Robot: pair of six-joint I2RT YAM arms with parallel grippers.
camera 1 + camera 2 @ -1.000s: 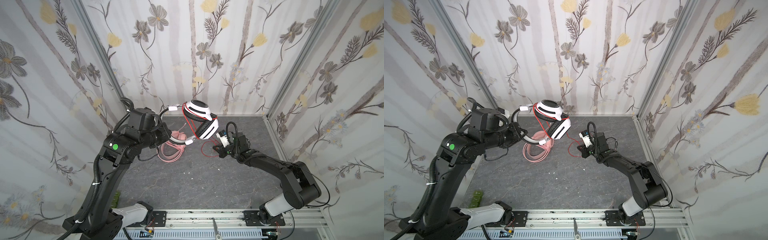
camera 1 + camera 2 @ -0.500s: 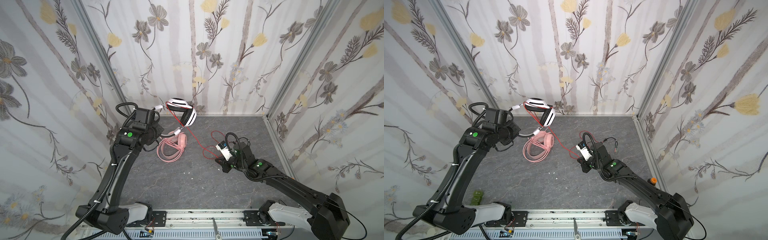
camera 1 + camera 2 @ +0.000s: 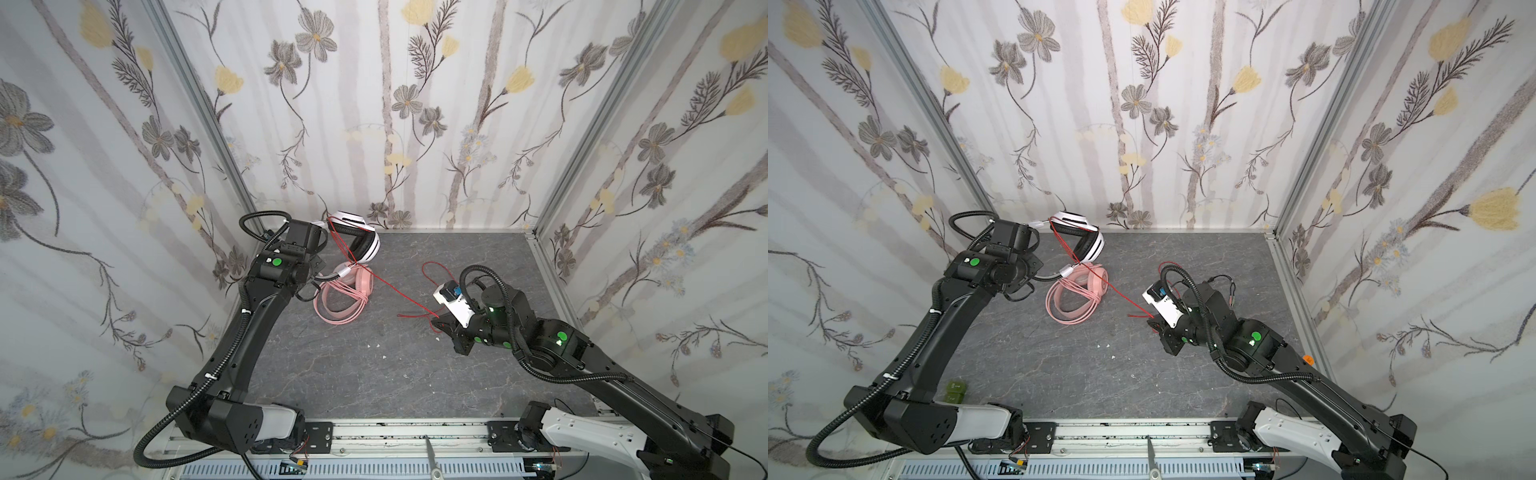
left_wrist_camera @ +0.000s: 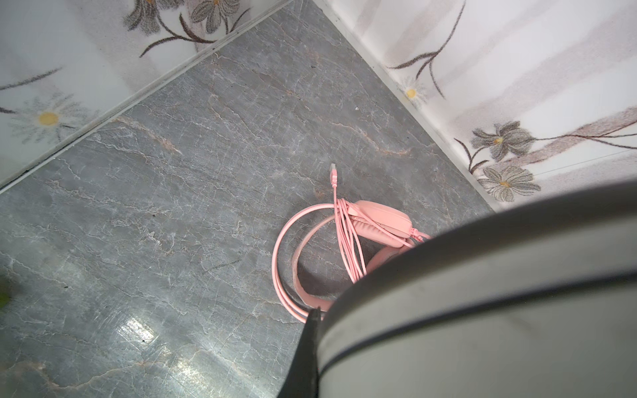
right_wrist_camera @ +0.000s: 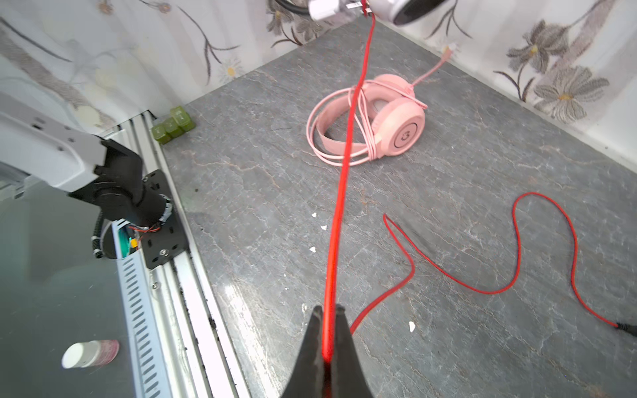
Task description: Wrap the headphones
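Up near the back left corner, above the bench (image 3: 374, 374), the white-and-black headset (image 3: 361, 241) hangs in the left jaws, which are closed on it. Its red cord (image 3: 390, 287) crosses the headset in a few turns, then runs taut to the right jaws, pinched tight on it well above the bench. The slack beyond lies in loops on the bench. Beneath the taut cord, the pink headset (image 3: 345, 297) lies on the bench, its pink cord (image 4: 348, 237) wound round it.
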